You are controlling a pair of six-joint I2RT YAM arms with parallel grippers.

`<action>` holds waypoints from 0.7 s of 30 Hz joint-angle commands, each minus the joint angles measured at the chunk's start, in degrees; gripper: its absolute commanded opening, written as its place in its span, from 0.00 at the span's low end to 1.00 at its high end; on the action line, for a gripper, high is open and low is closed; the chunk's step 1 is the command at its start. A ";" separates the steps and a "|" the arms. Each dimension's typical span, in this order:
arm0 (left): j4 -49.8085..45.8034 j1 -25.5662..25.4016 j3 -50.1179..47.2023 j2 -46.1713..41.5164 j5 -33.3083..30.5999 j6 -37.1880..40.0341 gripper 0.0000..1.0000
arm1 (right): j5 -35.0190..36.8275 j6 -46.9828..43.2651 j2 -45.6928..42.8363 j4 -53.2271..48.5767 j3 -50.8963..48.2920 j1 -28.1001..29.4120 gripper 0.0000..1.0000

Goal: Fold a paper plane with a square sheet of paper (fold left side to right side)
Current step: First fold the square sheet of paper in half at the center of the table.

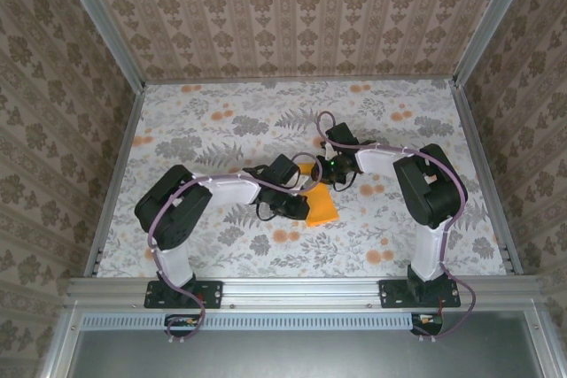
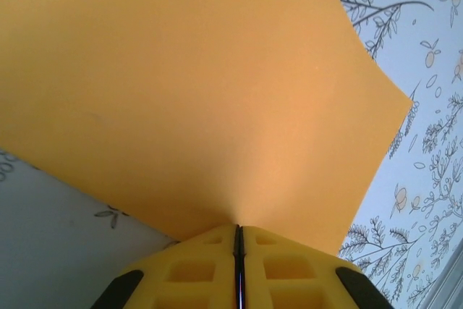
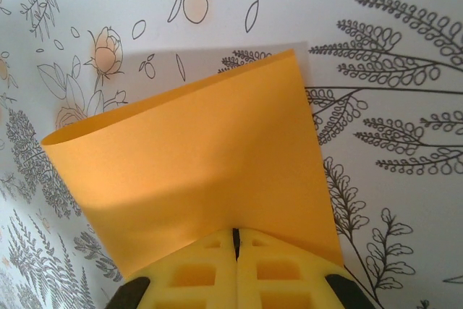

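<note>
Floral table [image 1: 398, 222], arms bent inward, left claw [image 2: 238, 231], right claw [image 3: 236, 234] pinching orange sheet [image 2: 202, 92]

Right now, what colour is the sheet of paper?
Plain orange paper; best in left wrist view.

This is a robot test booth. Wallpapered panels [image 1: 301, 6] in metal framing [image 1: 104, 24] enclose a flowered table [image 1: 221, 121] with arms [image 1: 221, 188] bolted on.

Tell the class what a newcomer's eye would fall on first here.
The bright orange sheet of paper stands out at the middle of the flowered table. The left pincer and the right pincer are each shut on an edge of it, and one side curls over.
</note>
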 commanded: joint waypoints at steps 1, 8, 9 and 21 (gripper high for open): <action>-4.99 -1.85 -1.53 -1.36 1.10 -0.71 0.11 | 5.93 0.48 3.57 -4.36 -0.71 -0.32 0.03; -4.66 -3.33 -1.48 -1.88 0.52 -1.13 0.12 | 6.02 0.57 3.74 -4.17 -0.86 -0.35 0.03; -4.62 -3.47 -1.47 -1.94 0.49 -1.08 0.12 | 6.02 0.57 3.74 -4.11 -0.88 -0.35 0.03; -4.74 -5.26 -1.68 -2.62 -0.30 -1.44 0.12 | 5.74 0.57 3.93 -3.67 -0.97 -0.33 0.03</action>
